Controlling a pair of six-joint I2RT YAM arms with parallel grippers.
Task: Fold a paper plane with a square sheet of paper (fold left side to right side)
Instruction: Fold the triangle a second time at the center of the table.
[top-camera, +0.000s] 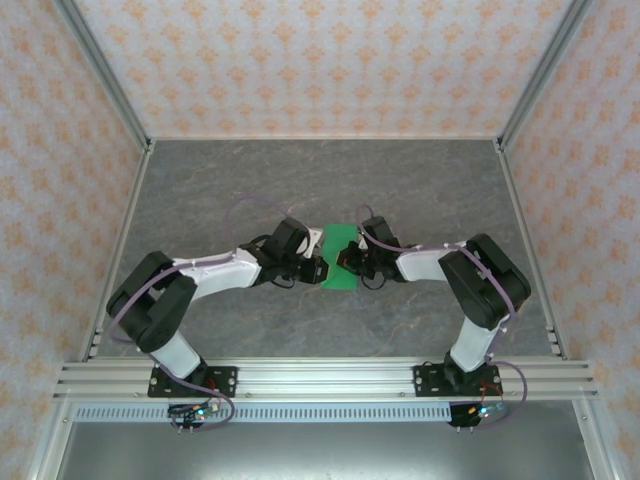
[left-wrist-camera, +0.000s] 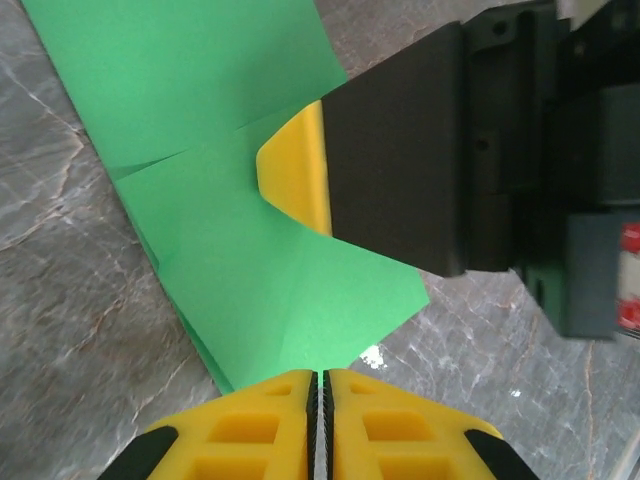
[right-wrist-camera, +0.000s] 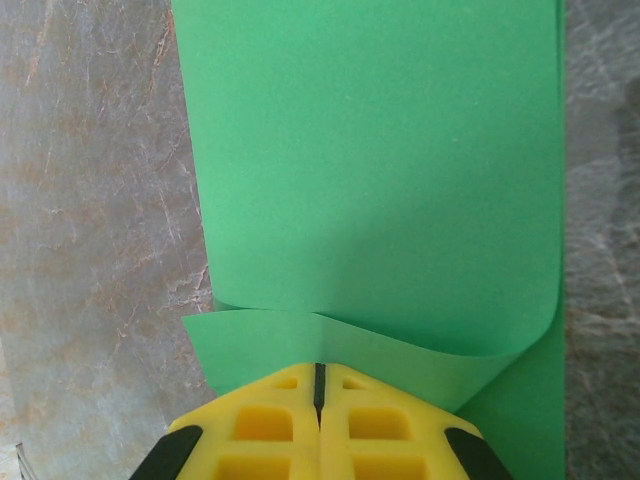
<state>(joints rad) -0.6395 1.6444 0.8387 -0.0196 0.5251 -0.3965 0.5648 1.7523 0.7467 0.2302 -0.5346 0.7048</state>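
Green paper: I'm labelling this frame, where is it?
Top view: the green paper lies mid-table, between the left pincer and the right pincer.

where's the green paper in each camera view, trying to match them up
top external: the green paper lies near the middle of the grey marbled tabletop.
left wrist: the paper runs from upper left down to bottom centre, with a crease across it.
right wrist: the paper covers the middle and right, with a curled edge low down.
shared landmark: the tabletop shows beside the paper in every view.
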